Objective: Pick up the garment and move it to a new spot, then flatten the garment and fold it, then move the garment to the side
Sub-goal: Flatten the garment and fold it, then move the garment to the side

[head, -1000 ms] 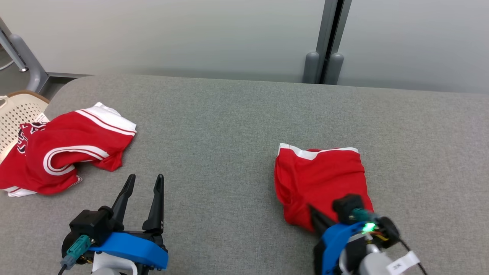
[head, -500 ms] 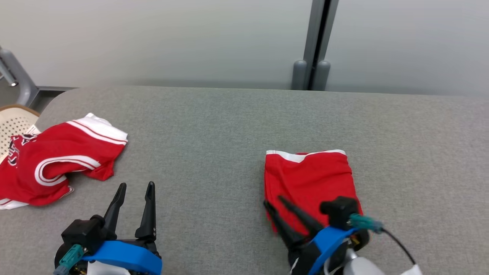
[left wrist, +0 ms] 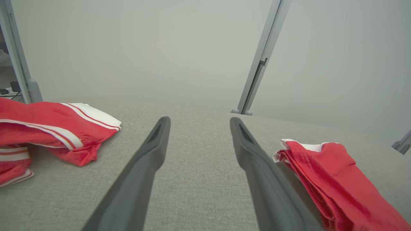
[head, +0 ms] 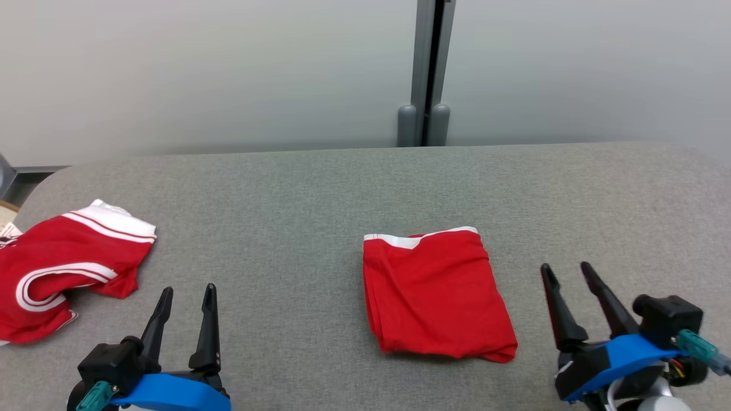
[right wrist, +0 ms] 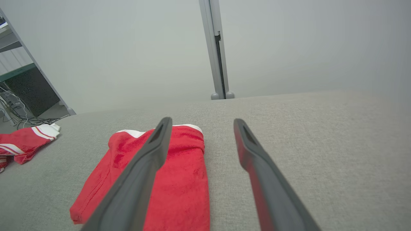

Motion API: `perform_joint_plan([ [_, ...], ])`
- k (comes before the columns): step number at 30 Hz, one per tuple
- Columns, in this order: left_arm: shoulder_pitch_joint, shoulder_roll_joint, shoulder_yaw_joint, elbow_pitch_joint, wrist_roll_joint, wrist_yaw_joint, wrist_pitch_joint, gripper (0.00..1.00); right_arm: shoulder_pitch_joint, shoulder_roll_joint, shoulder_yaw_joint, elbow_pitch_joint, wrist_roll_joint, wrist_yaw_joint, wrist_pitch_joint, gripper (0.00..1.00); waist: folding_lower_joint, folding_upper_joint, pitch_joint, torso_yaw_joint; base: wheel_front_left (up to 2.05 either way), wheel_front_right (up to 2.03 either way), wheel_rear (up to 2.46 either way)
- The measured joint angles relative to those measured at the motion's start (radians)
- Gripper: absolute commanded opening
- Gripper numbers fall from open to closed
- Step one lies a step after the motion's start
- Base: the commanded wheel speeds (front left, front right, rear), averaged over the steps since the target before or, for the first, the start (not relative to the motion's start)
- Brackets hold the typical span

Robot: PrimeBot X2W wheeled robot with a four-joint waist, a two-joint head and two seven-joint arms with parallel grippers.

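Note:
The garment [head: 434, 294] is red with a white band, folded into a neat rectangle on the grey table [head: 320, 194]. It also shows in the left wrist view, garment [left wrist: 334, 179], and in the right wrist view, garment [right wrist: 179, 179]. My right gripper [head: 566, 271] stands open to the right of it, clear of the cloth, nothing between its fingers. My left gripper [head: 187, 294] is open near the front left, well apart from the folded garment. In their own wrist views, the left gripper [left wrist: 197, 120] and right gripper [right wrist: 201, 121] hold nothing.
A second red garment with white stripes [head: 63, 271] lies crumpled at the table's left edge, also seen as the striped garment [left wrist: 48, 128] and the striped garment [right wrist: 25, 141]. A grey post [head: 425, 68] stands behind the table against a pale wall.
My right gripper opened, let go of the folded garment and drew back to its right. The head camera turned, so the whole scene shifted left.

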Motion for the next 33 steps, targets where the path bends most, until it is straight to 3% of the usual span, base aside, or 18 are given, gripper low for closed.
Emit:
perform_joint_plan([
  [6, 0.013, 0.009, 0.001, -0.004, 0.000, 0.009, 0.000, 1.00, 0.046, 0.000, -0.059, -0.061, -0.042, 0.000, 0.044, 1.00, 0.0000, 0.0000, -0.011, -0.031, 0.00, 0.00, 0.00],
  [11, 0.014, 0.011, 0.003, 0.005, 0.000, 0.018, 0.002, 1.00, 0.059, 0.001, -0.049, -0.080, -0.086, 0.000, 0.068, 1.00, 0.0001, 0.0000, -0.020, -0.056, 0.00, 0.00, 0.00],
  [33, 0.014, 0.005, 0.000, 0.043, -0.010, 0.027, -0.003, 1.00, 0.060, 0.001, -0.029, -0.067, -0.085, 0.000, 0.085, 1.00, 0.0001, 0.0000, -0.028, -0.076, 0.00, 0.00, 0.00],
])
